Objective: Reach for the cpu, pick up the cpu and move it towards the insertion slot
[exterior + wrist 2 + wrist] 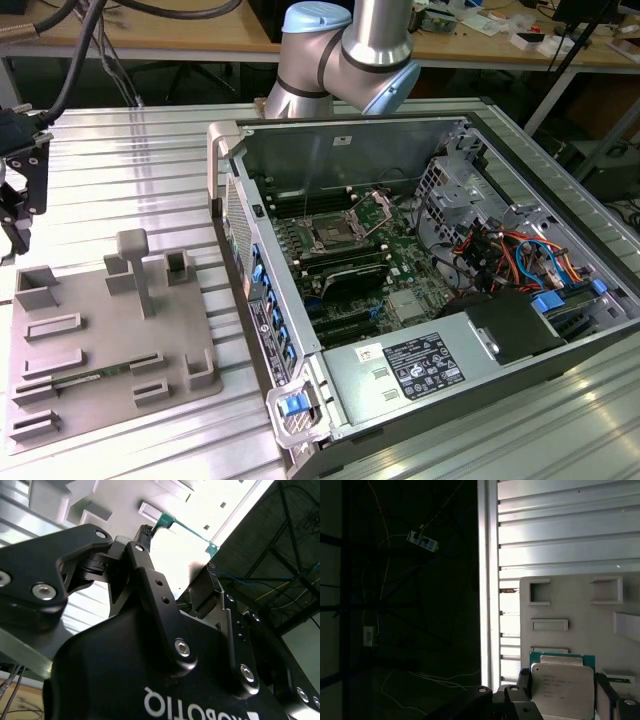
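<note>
The cpu has a silvery top and a green rim. My gripper is shut on it, a black finger at each side, well above the grey plastic fixture. In the second wrist view the cpu shows as a bright, green-edged plate between the fingers of the gripper. In the exterior view the gripper hangs at the far left, over the table beside the fixture. The insertion slot, a metal-framed socket, lies on the green board inside the open computer case, far to the exterior view's right of the gripper.
The case's raised side wall stands between the fixture and the board. Inside are memory slots, a power supply and cable bundles. Upright posts rise from the fixture. The ribbed table's edge is close by.
</note>
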{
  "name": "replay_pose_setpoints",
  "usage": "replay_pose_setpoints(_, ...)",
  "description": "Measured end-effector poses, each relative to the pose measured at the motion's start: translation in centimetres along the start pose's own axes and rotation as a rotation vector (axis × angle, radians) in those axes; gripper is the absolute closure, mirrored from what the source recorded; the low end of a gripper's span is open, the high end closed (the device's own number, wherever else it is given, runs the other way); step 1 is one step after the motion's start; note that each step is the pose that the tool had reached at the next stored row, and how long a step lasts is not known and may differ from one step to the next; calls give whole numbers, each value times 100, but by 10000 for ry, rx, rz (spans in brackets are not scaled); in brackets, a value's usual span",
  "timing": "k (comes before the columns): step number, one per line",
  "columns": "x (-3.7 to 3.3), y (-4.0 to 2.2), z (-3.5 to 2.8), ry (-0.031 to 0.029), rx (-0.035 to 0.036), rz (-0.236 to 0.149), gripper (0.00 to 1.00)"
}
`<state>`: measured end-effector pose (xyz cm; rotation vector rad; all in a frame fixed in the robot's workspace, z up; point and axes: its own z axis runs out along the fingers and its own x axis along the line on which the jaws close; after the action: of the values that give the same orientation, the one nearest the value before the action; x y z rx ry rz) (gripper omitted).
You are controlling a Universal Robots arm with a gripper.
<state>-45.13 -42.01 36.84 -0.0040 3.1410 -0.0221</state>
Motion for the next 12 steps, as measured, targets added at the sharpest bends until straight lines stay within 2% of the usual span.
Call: replay_pose_setpoints(12,0,-2,-151,1,1,0,45)
